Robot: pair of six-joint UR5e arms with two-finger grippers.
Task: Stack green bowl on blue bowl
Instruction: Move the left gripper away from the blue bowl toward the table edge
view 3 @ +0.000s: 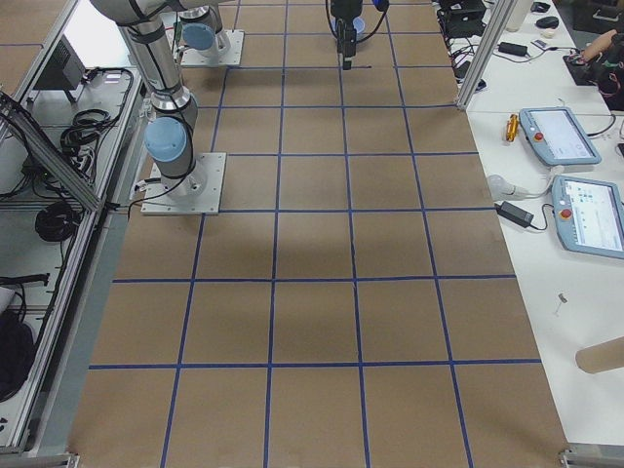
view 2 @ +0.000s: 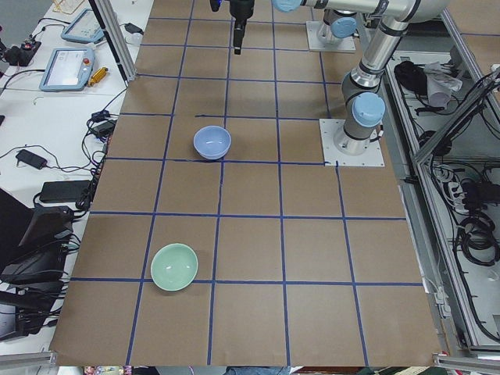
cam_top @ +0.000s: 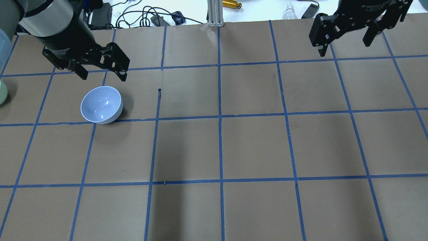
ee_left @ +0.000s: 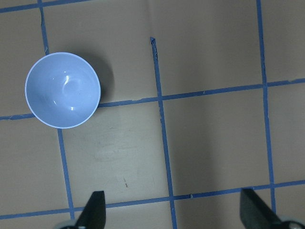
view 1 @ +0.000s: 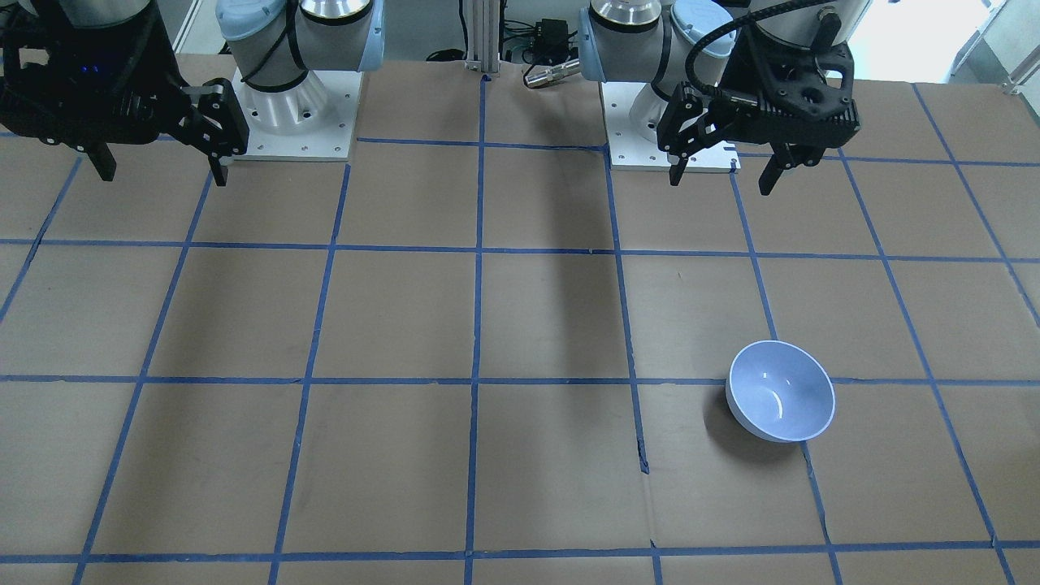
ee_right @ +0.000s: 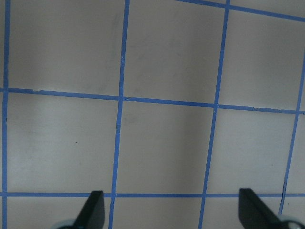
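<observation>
Left arm is hanging over the brown paper-covered table [cam_top: 254, 147] with its blue tape grid, wrist pointing straight down. The left gripper [cam_top: 103, 75] is hovering above the surface, its black fingers [ee_left: 95, 210] spread wide with nothing between them.

The round, glossy, pale lavender-blue bowl [cam_top: 101, 108] is sitting upright on a tape line at 6 o'clock from that gripper in the overhead view, not touching it. In the left wrist view it is showing at about 10 o'clock.

Right arm is posing the same way at the far right of the table. The right gripper [cam_top: 344, 48] is pointing down, jaws parted and holding nothing (only bare grid is showing beneath it).

The round, glossy, pale mint-green bowl [view 2: 174, 266] is resting upright near the table's left end, at 9 o'clock from the blue bowl in the overhead view and well apart from it.

White lettering on the right gripper's body is starting "2F"; the rest is reading too small to make out.
</observation>
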